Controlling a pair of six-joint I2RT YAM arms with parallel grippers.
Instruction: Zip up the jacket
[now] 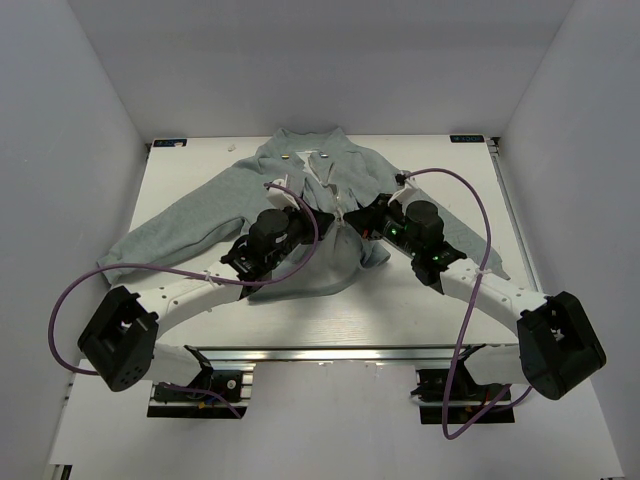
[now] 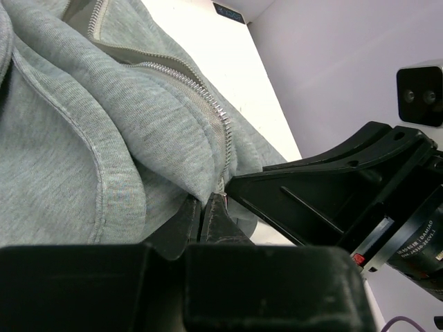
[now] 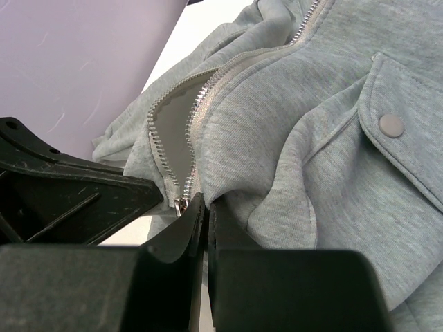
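The grey-green jacket [image 1: 210,215] lies spread on the table with its front lifted, collar at the far side, its centre zipper [image 1: 334,195] open along most of the front. My left gripper [image 1: 322,226] and right gripper [image 1: 358,224] meet low on the front, on either side of the zipper. In the left wrist view the left gripper [image 2: 204,207] is shut on a fold of jacket fabric beside the zipper teeth [image 2: 208,97]. In the right wrist view the right gripper [image 3: 206,205] is shut on the fabric edge just beside the metal slider [image 3: 181,205]; the zipper teeth [image 3: 201,104] spread apart above it.
A flap pocket with a snap [image 3: 391,124] lies right of the zipper. Both sleeves spread out to the sides [image 1: 140,245]. Each gripper's black body shows close in the other's view [image 2: 332,187] [image 3: 62,194]. White walls enclose the table [image 1: 400,310].
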